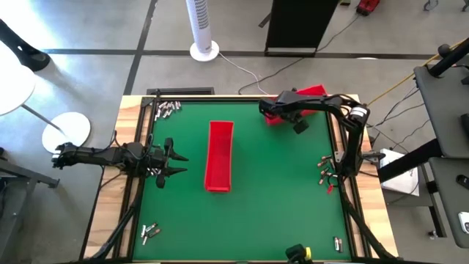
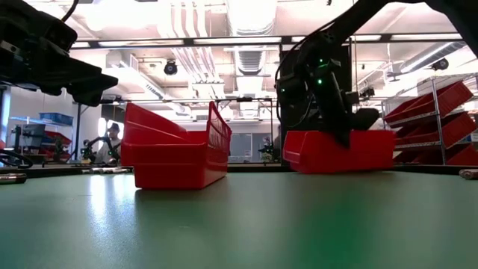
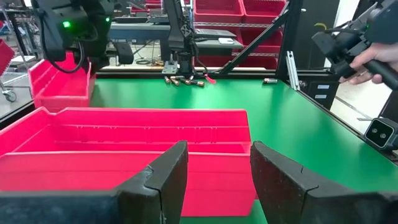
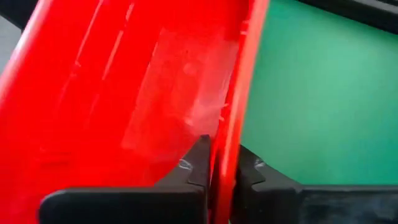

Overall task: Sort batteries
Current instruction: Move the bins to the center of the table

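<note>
At the green worktop's far right corner the right gripper pinched a long red plastic tray's wall | left gripper stood open near the left edge, facing the centre red tray

No text, label, brand, number or sign can be read in any of the views.

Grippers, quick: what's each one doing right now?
Left gripper: open, holding nothing, facing the middle tray.
Right gripper: shut on the wall of the far tray.
</note>
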